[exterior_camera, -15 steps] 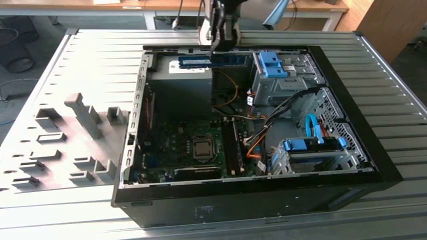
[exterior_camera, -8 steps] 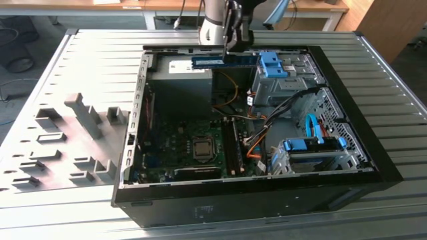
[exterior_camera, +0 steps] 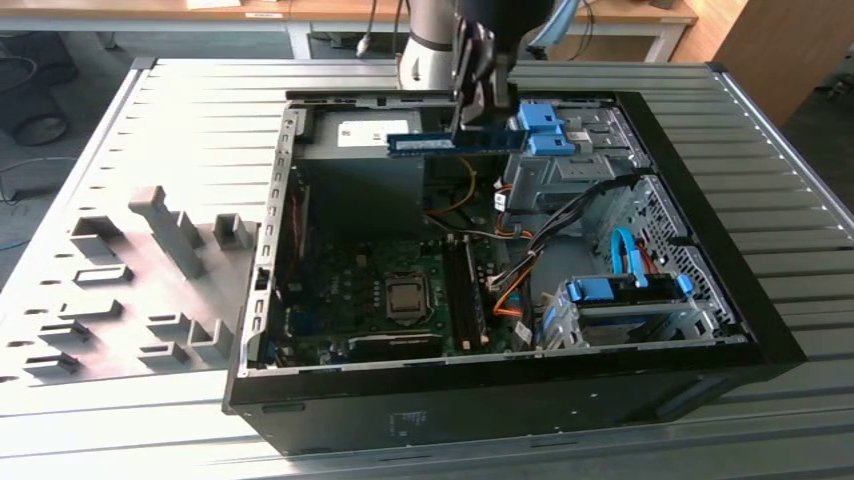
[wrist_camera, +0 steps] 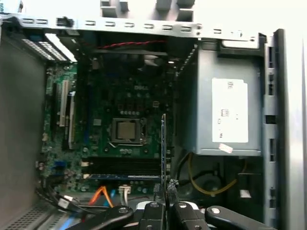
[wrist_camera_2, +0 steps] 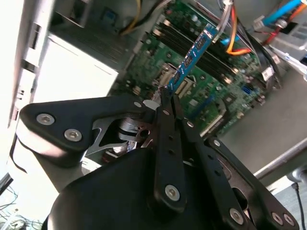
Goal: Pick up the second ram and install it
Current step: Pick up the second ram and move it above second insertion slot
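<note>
End effector (exterior_camera: 467,125) closed on the second ram (exterior_camera: 451,143), clamping its upper edge. The stick hangs above the open computer case (exterior_camera: 747,330), well clear of the motherboard (exterior_camera: 354,285).

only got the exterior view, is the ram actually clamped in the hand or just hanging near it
Observer: Clamped. In the second wrist view the hand is shut on the ram, which sticks out from it toward the board.
Operator: ok and the slots, all i see is dark strips, anything in them
Observer: In the first wrist view what looks like a blue stick lies in one slot, with dark slots right beside it.
</note>
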Robot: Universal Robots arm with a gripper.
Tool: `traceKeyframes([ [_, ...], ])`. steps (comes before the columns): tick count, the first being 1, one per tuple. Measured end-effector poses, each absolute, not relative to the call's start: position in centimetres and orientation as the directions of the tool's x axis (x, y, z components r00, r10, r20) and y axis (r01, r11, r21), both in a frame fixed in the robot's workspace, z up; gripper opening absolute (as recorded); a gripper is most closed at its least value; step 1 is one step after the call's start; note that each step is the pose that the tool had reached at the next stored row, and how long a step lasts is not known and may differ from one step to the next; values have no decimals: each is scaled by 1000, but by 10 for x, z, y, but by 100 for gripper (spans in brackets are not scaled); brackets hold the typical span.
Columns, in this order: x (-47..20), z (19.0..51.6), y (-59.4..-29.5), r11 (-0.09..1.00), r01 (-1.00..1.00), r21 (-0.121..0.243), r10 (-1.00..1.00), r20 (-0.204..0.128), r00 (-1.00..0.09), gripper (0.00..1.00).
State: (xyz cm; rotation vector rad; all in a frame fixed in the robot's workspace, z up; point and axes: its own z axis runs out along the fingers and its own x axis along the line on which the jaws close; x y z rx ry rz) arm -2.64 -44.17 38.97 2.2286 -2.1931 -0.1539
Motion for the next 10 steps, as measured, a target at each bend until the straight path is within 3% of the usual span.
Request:
traceKeyframes([
  [10,-26,375,-484,-16,-997,75,-998,-62,11,14],
])
